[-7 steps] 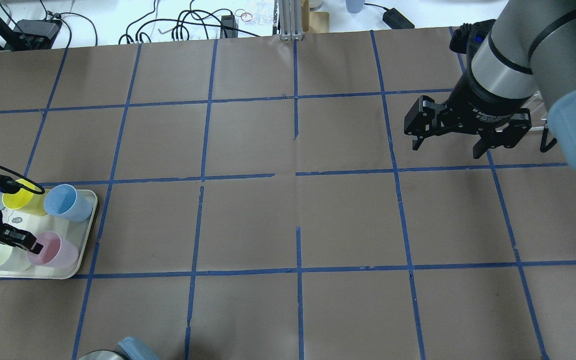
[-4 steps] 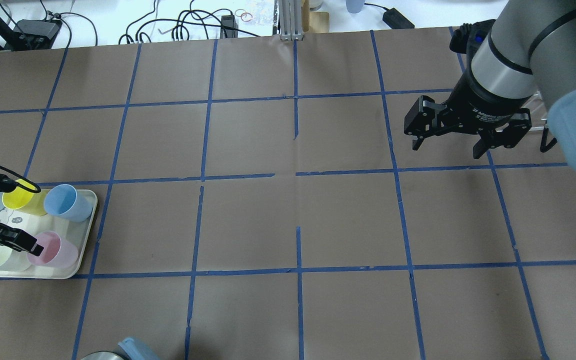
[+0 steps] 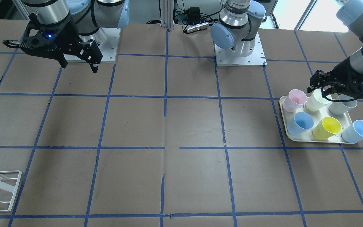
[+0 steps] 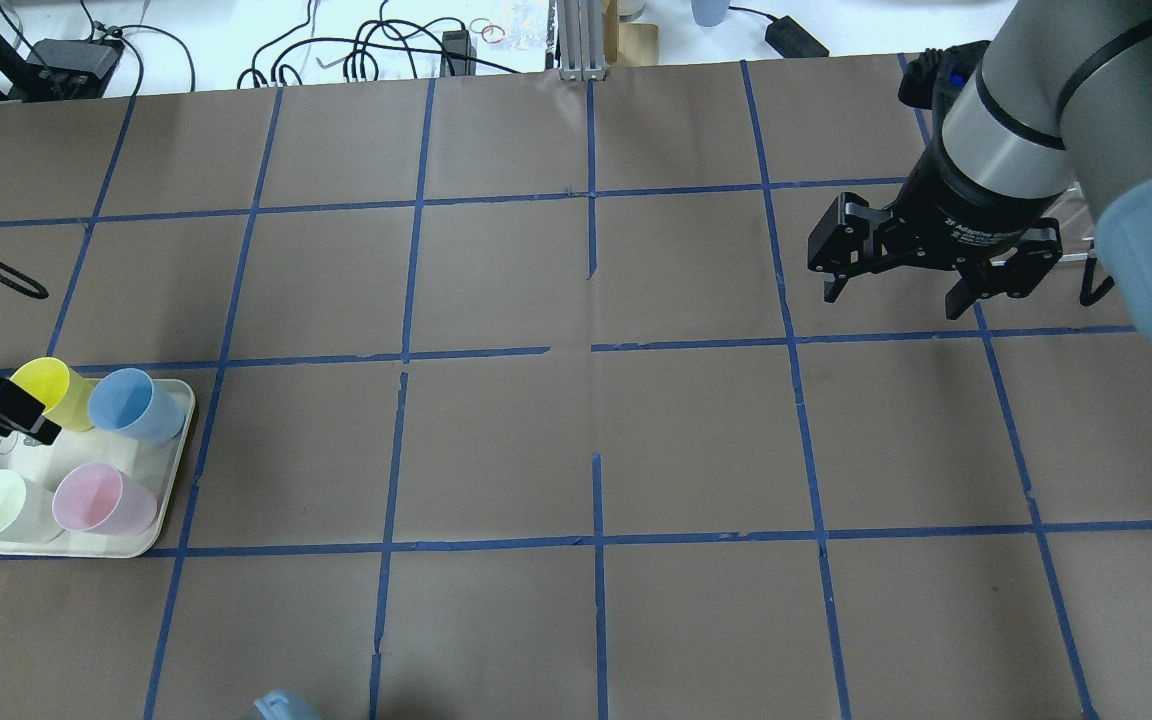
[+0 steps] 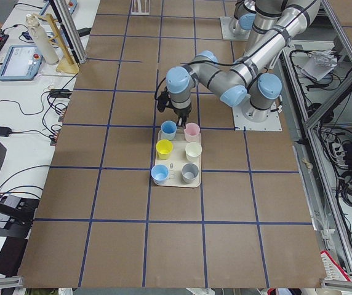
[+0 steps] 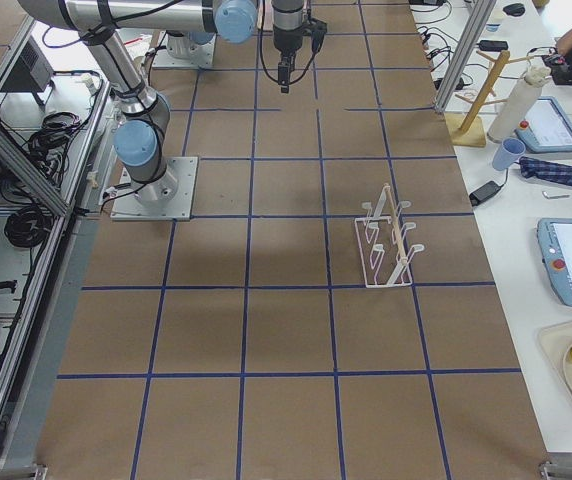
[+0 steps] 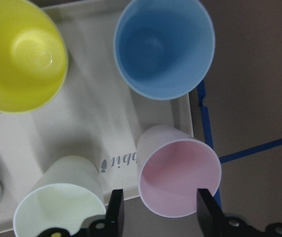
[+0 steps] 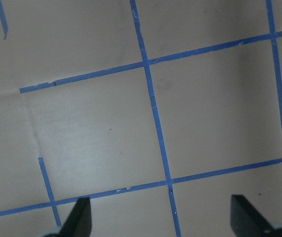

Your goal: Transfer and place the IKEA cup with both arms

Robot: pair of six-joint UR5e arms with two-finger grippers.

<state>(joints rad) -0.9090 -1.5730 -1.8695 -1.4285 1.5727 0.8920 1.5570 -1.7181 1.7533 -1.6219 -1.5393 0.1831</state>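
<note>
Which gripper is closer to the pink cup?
The left. The left gripper hovers open over the tray, close to the pink cup; the right gripper hangs open far off, over the other end of the table.

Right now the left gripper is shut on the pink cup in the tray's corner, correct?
Not quite. The left gripper is open, holding nothing; the pink cup stands free in the corner of the tray. The left wrist-mounted view shows its fingers spread apart.
</note>
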